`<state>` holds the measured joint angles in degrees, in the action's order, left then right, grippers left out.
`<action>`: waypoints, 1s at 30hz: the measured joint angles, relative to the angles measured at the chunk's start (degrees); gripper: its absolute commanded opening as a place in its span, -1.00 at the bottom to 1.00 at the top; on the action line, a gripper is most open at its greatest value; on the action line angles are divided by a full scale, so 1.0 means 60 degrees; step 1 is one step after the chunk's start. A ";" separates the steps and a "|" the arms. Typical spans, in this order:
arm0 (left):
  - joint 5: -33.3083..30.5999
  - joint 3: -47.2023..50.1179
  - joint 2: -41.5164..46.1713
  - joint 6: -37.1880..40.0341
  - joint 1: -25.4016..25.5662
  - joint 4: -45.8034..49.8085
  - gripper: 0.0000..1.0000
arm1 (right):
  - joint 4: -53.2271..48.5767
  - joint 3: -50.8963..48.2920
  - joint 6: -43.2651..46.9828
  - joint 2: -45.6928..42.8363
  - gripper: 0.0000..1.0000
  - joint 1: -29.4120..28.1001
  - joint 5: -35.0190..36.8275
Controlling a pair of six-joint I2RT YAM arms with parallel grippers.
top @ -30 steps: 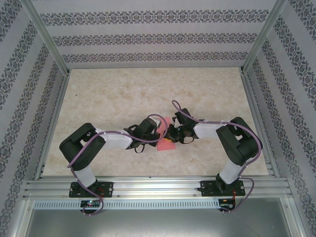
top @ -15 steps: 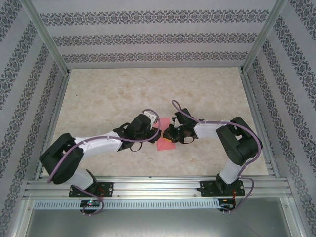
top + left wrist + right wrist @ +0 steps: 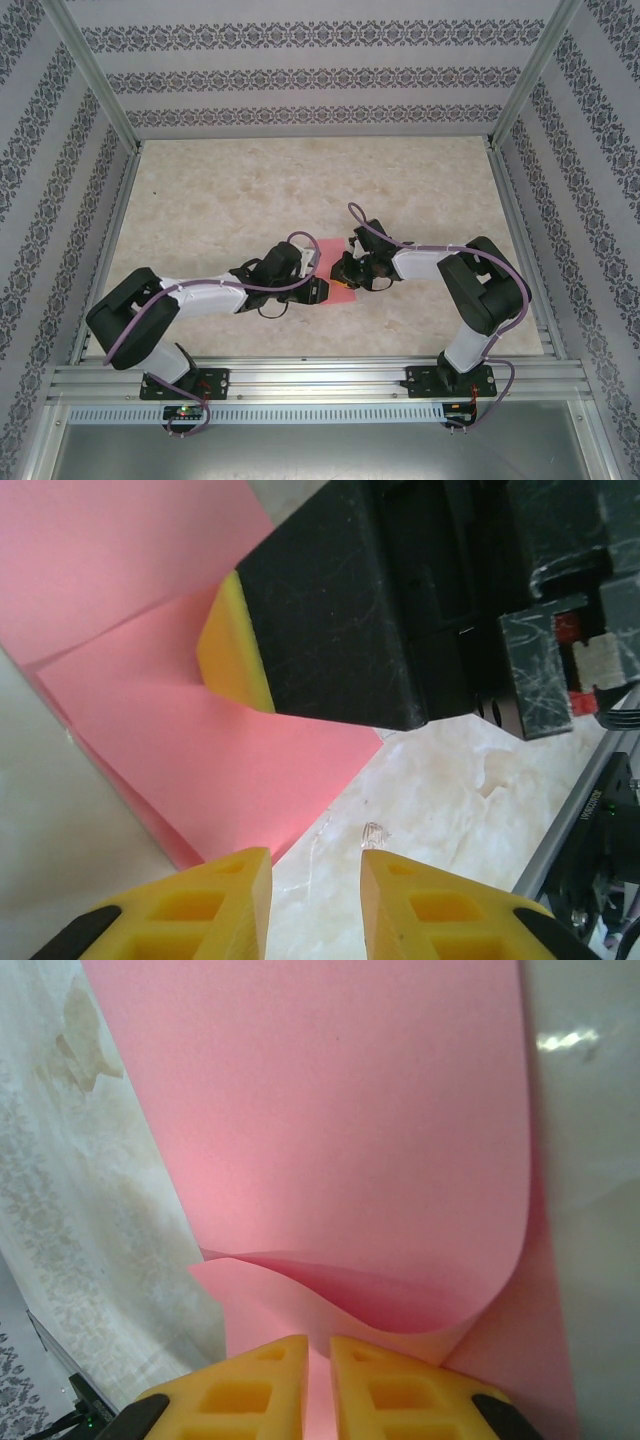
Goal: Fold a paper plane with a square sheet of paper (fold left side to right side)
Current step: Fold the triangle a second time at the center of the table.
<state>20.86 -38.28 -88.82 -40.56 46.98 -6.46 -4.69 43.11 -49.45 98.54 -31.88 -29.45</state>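
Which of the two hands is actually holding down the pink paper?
The right hand: its fingers press down on the pink paper. The left hand has its fingers apart over the table, gripping nothing.

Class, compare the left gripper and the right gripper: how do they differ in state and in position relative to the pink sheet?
The left gripper has its jaws apart with nothing between them; the right gripper is nearly closed, resting on the square sheet of paper. The left gripper sits at the sheet's edge, mostly over bare table; the right gripper reaches onto the curled sheet. Both have yellow fingers.
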 measured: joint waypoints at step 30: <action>0.0328 -0.0488 -0.1381 -0.0372 0.0000 0.0346 -0.46 | -0.0084 0.0047 0.0044 0.0018 -0.68 0.0000 -0.0004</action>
<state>22.83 -41.21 -97.10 -42.78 46.98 -4.38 -5.19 43.40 -49.19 98.65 -31.88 -29.47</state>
